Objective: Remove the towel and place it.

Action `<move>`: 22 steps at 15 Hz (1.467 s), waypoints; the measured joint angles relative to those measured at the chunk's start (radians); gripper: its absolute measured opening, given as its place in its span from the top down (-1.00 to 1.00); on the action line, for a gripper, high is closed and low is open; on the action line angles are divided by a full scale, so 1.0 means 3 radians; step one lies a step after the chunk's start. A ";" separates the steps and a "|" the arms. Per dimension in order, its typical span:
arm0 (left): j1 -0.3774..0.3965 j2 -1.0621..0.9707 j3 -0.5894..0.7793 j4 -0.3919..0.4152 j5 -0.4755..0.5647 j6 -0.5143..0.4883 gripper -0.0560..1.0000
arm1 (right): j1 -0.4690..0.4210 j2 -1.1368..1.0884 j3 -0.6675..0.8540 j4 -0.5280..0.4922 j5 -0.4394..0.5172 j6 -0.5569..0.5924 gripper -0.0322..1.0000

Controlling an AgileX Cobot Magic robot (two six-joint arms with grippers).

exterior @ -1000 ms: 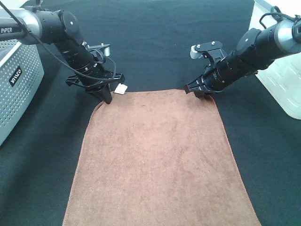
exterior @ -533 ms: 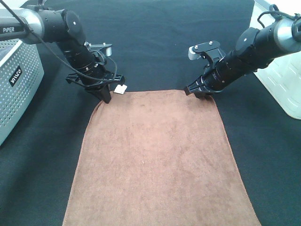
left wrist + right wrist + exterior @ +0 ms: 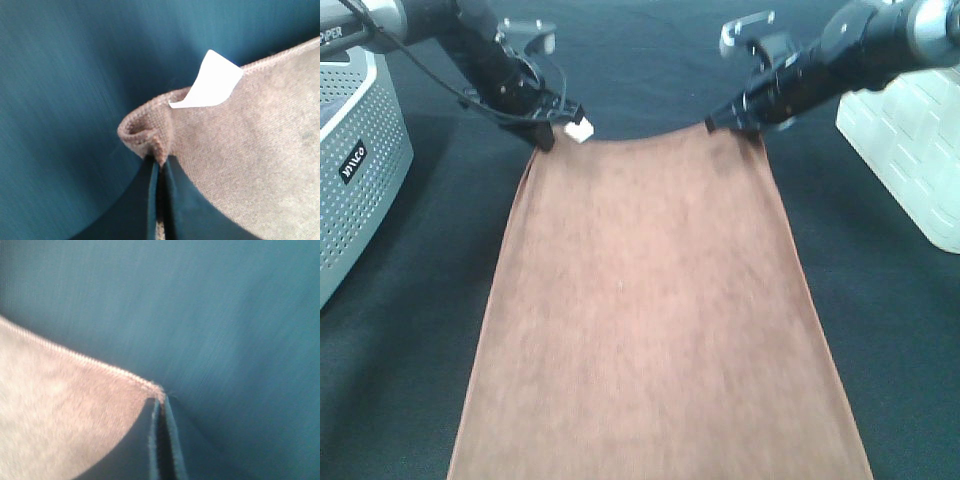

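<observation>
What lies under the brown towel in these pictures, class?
Black tablecloth shows all around the towel, so it probably continues beneath. Whatever else lies under the towel is covered. Both grippers, left and right, pinch its far corners.

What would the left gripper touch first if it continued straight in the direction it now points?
The left gripper, shut on the towel corner, points down; probably the black tablecloth beneath comes first, though depth is unclear.

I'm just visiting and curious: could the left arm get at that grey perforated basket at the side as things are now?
Probably not right away. The left gripper is shut on a corner of the towel, so it is busy. The grey basket itself sits close beside that arm with nothing between them.
</observation>
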 joint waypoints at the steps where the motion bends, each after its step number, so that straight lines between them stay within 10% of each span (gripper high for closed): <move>1: 0.0000 0.0000 -0.0040 0.0017 -0.0143 0.0003 0.89 | 0.0000 0.0000 -0.0083 -0.0007 -0.0077 0.0000 0.94; 11: 0.0000 0.0013 -0.0097 0.0190 -0.1693 0.0190 0.89 | 0.0000 0.0457 -0.0920 -0.0010 -0.0540 0.0000 0.94; 22: 0.0000 0.0527 -0.0100 0.0210 -0.2397 0.0260 0.89 | 0.0000 0.1037 -0.1303 0.0013 -0.0573 0.0023 0.94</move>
